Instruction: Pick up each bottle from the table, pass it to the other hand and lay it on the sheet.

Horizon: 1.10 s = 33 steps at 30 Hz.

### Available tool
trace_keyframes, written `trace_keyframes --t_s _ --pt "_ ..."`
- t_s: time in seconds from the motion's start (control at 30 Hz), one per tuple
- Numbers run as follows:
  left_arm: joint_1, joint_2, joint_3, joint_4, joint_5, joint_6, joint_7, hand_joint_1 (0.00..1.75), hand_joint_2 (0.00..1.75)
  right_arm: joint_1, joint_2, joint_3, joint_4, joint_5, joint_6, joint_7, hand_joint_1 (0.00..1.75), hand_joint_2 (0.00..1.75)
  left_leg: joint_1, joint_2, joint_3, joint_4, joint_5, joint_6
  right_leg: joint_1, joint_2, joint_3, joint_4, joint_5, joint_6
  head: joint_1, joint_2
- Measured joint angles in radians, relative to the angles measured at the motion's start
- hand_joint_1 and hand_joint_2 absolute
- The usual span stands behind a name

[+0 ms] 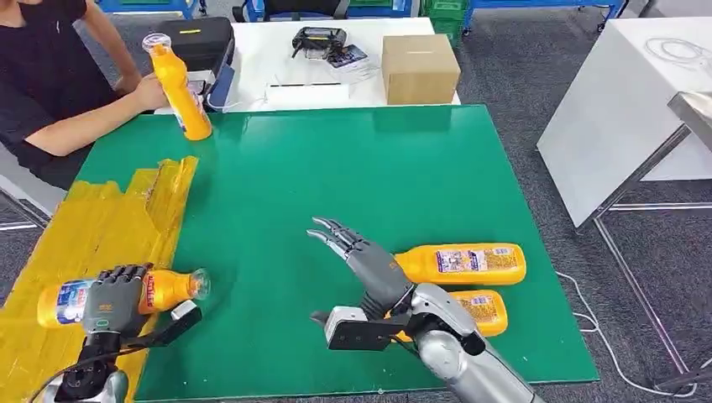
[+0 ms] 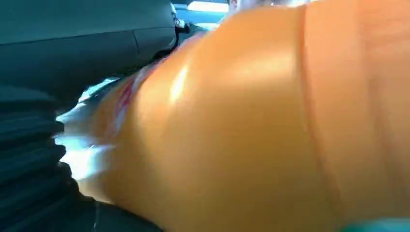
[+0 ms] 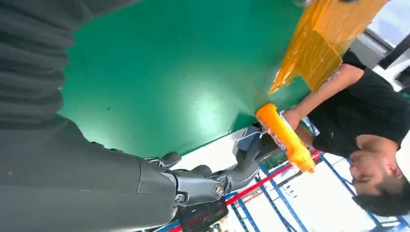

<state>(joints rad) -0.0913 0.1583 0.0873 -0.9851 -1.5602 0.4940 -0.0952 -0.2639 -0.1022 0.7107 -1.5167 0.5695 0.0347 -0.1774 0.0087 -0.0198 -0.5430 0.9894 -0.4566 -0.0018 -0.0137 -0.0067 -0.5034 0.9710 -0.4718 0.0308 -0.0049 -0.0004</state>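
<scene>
The left robot hand gripped an orange bottle around its middle, its dark fingers wrapped over the label, and held it lying on its side over the yellow sheet at the table's near left corner, with the clear cap pointing toward the middle of the green table. In the left wrist view the same bottle's orange body pressed close against the camera, with the grey ribbed cover beside it. The right robot hand was open and held nothing, its fingers straight and spread, reaching out over bare green surface toward the far edge. Two more bottles lay on their sides near the table's near right corner: one bottle just beside the right hand's palm, on the side toward the right edge, and a second bottle nearer the near edge, partly hidden by the silver forearm. Whether the hand touched the nearer one could not be told. At the far left corner a person seated beside the table held a fourth bottle standing tilted on the green surface, well apart from both robot hands; the right wrist view showed that bottle past the right hand's fingers. Beyond the far edge stood a white table with a cardboard box.
</scene>
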Motion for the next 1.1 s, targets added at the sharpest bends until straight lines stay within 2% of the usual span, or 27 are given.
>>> trace_keyframes --t_s 0.2,0.43,0.73,0.83,0.9,1.1 --pt "-0.004 0.0 0.032 0.015 0.063 -0.006 -0.124 0.0 0.0 -0.005 -0.028 0.0 -0.002 0.008 0.005 0.01 0.0 1.75 0.0 -0.001 0.002 0.0 0.002 0.001 0.0 -0.001 0.005 0.001 0.0 0.0 0.0 0.0" --pt "0.031 -0.006 0.056 -0.01 0.126 -0.041 -0.208 0.0 0.0 -0.004 -0.07 -0.004 -0.015 0.016 0.01 0.015 0.0 1.75 -0.004 0.0 -0.002 0.0 0.002 0.002 -0.004 -0.001 0.001 0.0 0.0 0.001 0.0 0.0" --pt "0.118 -0.02 0.127 -0.156 0.423 -0.194 -0.433 0.0 0.0 0.068 -0.213 -0.052 -0.081 0.036 0.054 -0.005 0.0 1.75 -0.004 -0.001 -0.004 0.0 0.002 0.003 -0.004 -0.001 -0.002 0.0 0.0 0.001 0.0 0.0" --pt "0.143 -0.061 0.185 -0.234 0.702 -0.324 -0.552 0.0 0.0 0.125 -0.255 -0.077 -0.098 0.062 0.052 -0.005 0.0 1.75 -0.004 -0.001 -0.008 0.001 0.002 0.003 -0.004 -0.001 -0.006 0.0 0.0 0.001 0.001 0.0" --pt "0.154 -0.093 0.222 -0.293 0.896 -0.448 -0.59 0.0 0.0 0.158 -0.277 -0.092 -0.109 0.071 0.052 -0.005 0.0 1.75 -0.004 -0.001 -0.011 0.001 0.002 0.003 -0.004 -0.001 -0.008 0.0 0.0 0.001 0.001 0.0" --pt "0.16 -0.176 0.334 -0.446 1.352 -0.792 -0.594 0.0 0.0 0.294 -0.349 -0.151 -0.165 0.114 0.05 -0.01 0.0 1.75 -0.005 0.0 -0.016 0.001 0.001 0.004 -0.004 0.0 -0.013 0.0 0.001 0.001 0.0 0.0"
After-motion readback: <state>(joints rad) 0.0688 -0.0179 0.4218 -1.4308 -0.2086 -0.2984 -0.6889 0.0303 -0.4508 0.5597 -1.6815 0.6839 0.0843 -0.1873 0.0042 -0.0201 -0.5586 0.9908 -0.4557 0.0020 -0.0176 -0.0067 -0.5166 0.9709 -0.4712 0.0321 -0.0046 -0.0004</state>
